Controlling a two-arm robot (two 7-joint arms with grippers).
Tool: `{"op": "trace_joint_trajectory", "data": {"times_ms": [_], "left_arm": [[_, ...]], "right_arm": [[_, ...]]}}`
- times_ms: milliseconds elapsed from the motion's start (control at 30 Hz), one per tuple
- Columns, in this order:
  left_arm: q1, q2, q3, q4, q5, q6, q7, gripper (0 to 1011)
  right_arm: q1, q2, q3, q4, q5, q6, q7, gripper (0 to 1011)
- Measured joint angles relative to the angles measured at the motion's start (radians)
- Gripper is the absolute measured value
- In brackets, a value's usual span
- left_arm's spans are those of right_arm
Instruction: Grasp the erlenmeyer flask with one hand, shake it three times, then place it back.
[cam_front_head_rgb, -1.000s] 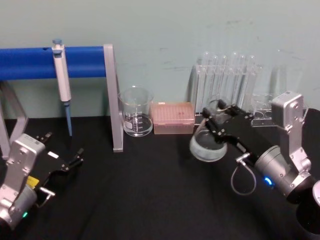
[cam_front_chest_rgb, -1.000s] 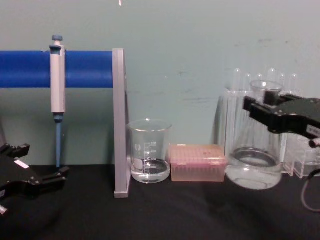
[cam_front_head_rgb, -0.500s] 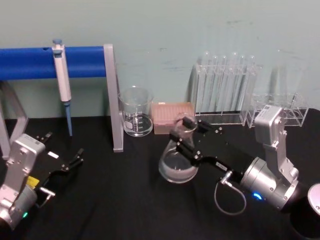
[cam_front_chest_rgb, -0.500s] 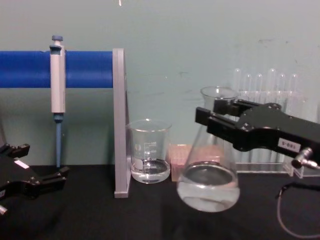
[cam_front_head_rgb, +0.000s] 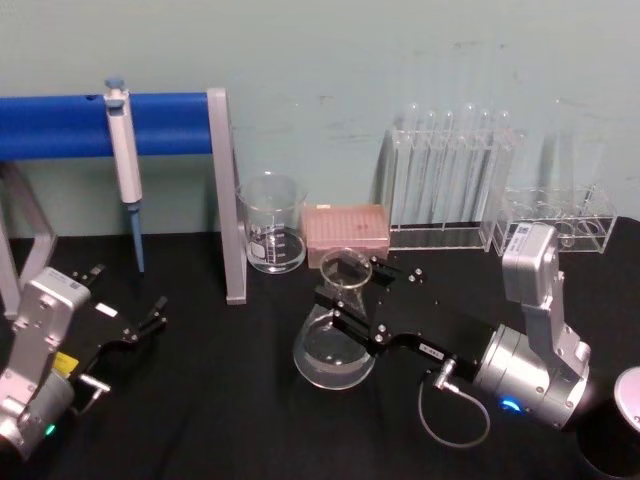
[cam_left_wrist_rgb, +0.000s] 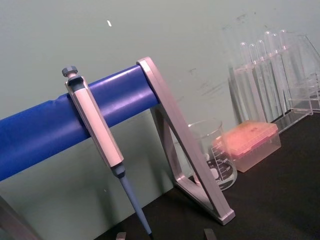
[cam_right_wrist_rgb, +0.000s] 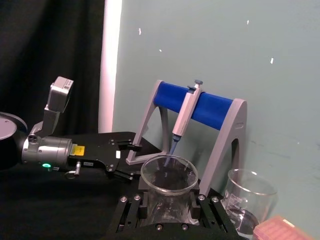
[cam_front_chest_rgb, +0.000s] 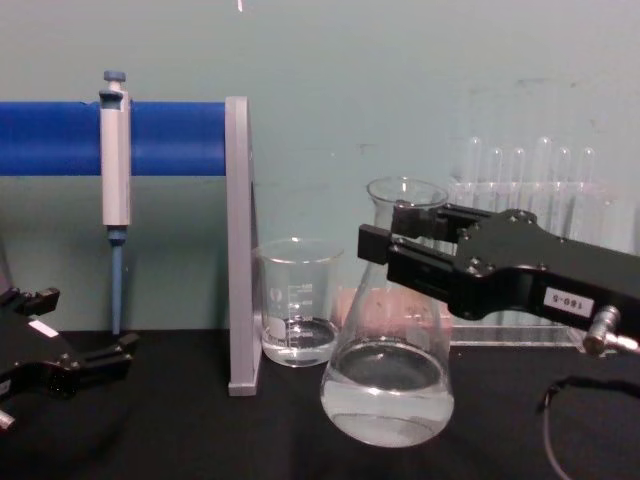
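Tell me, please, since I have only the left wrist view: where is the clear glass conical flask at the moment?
Observer: The clear glass conical flask is gripped at its neck by the right claw, in front of the pink plastic tip box.
Operator: Thank you; does it hold anything?
Observer: Yes, clear liquid lies in its wide base.
Operator: And where is the left claw?
Observer: The left claw is open and holds nothing, low on the left near the blue-barred grey stand.
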Motion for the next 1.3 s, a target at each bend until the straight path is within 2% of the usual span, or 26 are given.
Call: {"op": "trace_joint_trajectory", "data": {"times_ms": [433,767,967,1300], "left_arm": [[0.0,0.0,0.0,0.0,0.0,0.0,0.0,1001],[0.0,0.0,0.0,0.0,0.0,0.0,0.0,1001],[0.0,0.0,0.0,0.0,0.0,0.0,0.0,1001],[0.0,0.0,0.0,0.0,0.0,0.0,0.0,1001]], "right_arm": [[0.011,0.018,-0.023,0.003,0.021,-0.011,-0.013,451],[0.019,0.016,-0.023,0.017,0.018,-0.018,-0.058,451],[0.022,0.004,-0.001,0.031,0.004,-0.014,-0.108,451],[0.033,-0.025,0.062,0.068,-0.032,0.0,-0.204,451]]}}
